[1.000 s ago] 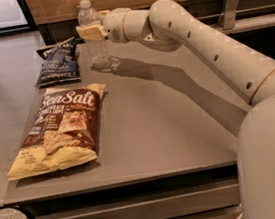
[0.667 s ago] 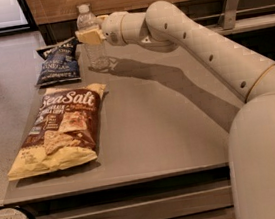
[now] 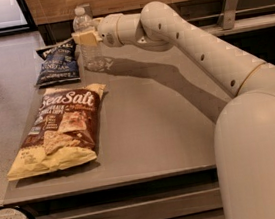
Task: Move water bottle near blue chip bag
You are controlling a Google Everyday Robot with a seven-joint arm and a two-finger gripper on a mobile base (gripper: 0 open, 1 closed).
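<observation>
- You have the gripper [image 3: 85, 37] at the far left part of the table [image 3: 150, 130], reached there by the long arm [image 3: 195, 48] that comes from the right side of the view.
- The gripper is closed around the middle of the water bottle [image 3: 92, 58]; its pale pads [image 3: 81, 37] lie across the label zone, so I judge it is holding the bottle and is not wide open.
- The bottle stands upright, with its long axis vertical and the white cap on top. Its base is at the table surface or just above it; I cannot tell which.
- The blue chip bag [image 3: 58, 64] lies flat on the table just beside the bottle, on the left of it in the camera view. A narrow strip of bare table shows between them, so they are near but seem not to touch.
- The relation which matters for you: the bag is to the left of the gripper and lower than it, so any last move goes a little leftward and down.
- In my judgement the bottle is already near enough, and what remains is to set it down and let go.
- Take care that the upright bottle does not tip when the pads open.
- The big Sea Salt bag [image 3: 61, 126] lies nearer to the camera, well apart from the bottle.
</observation>
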